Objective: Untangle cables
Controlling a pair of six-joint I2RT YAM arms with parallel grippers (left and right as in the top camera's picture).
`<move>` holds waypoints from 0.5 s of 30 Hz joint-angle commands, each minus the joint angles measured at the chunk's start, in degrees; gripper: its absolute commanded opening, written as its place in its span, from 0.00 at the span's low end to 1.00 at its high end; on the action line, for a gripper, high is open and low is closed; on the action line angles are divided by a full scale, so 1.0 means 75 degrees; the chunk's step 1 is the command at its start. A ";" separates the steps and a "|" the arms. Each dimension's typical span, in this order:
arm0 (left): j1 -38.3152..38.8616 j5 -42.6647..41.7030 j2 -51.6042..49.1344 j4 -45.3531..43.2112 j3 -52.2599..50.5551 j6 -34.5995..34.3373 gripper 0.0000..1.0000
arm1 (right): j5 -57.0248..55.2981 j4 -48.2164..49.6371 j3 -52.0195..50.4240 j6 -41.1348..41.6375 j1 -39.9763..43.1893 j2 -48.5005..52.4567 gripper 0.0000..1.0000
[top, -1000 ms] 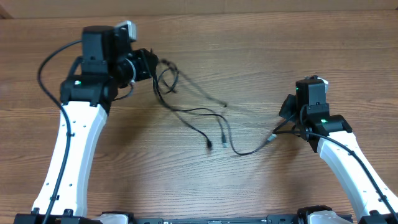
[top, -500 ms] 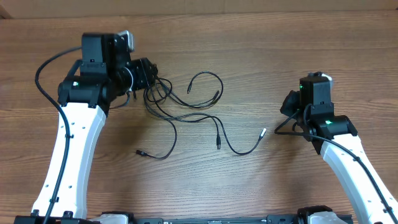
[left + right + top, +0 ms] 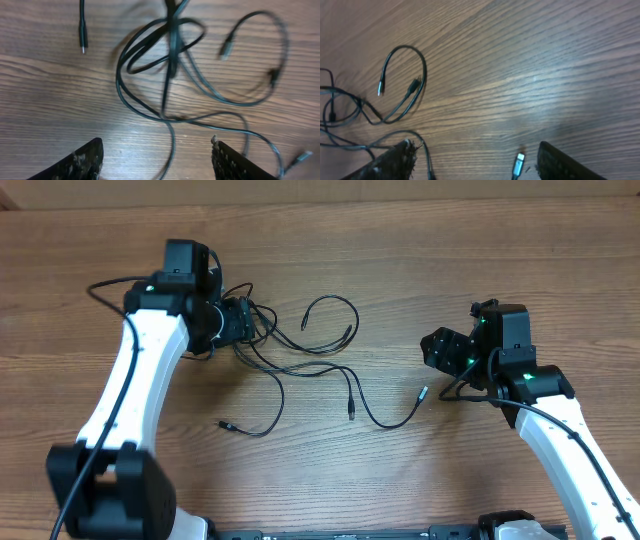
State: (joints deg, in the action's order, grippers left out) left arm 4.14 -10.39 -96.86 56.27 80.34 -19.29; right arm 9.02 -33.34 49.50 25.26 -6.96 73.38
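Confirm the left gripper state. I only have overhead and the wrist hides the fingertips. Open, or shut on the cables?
Observer: Left wrist view shows the left gripper open, fingers wide apart, nothing clamped.
Operator: Any strand in the gap?
Observer: No. The cables lie on the table below them, and the tangle lies ahead.
Operator: Right side?
Observer: Right wrist view shows the right gripper open, with a silver-tipped plug lying on the table below it, touching neither finger.

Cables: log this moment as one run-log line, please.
cables: tangled on table, none gripped | left gripper: open, at the tangle | right gripper: open, near a loose plug
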 commanded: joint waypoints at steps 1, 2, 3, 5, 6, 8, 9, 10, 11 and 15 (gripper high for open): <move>0.0087 0.0125 -0.0586 -0.0087 0.0102 0.0070 0.68 | 0.0216 -0.0035 0.0245 -0.0023 -0.0009 -0.0140 0.81; 0.0099 0.0122 -0.0743 -0.0172 0.0102 0.0131 0.68 | 0.0216 -0.0035 0.0245 -0.0020 -0.0009 -0.0140 0.82; 0.0108 0.0117 -0.0842 -0.0242 0.0102 0.0195 0.68 | 0.0213 -0.0032 0.0245 -0.0023 -0.0009 -0.0140 0.82; 0.0146 0.0090 -0.1037 -0.0411 0.0102 0.0289 0.68 | 0.0213 -0.0026 0.0245 -0.0020 -0.0009 -0.0140 0.83; 0.0178 0.0067 -0.1105 -0.0516 0.0102 0.0341 0.68 | 0.0213 -0.0029 0.0245 -0.0023 -0.0009 -0.0140 0.83; 0.0254 0.0055 -0.1207 -0.0761 0.0102 0.0472 0.67 | 0.0210 -0.0026 0.0245 -0.0023 -0.0009 -0.0140 0.84; 0.0312 0.0064 -0.1268 -0.0903 0.0102 0.0551 0.66 | 0.0210 -0.0026 0.0245 -0.0020 -0.0009 -0.0140 0.84; 0.0370 0.0070 -0.1309 -0.1026 0.0102 0.0612 0.63 | 0.0210 -0.0026 0.0245 -0.0023 -0.0009 -0.0140 0.84; 0.0434 0.0073 -0.1367 -0.1128 0.0102 0.0609 0.61 | 0.0210 -0.0029 0.0245 -0.0023 -0.0009 -0.0140 0.84; 0.0697 0.0294 -0.1562 -0.1236 0.0102 0.0603 0.47 | 0.0210 -0.0029 0.0245 -0.0020 -0.0009 -0.0140 0.84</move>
State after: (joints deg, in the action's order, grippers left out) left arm 7.70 -10.17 -106.69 47.16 80.34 -16.16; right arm 10.31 -33.71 49.50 25.23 -6.94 73.38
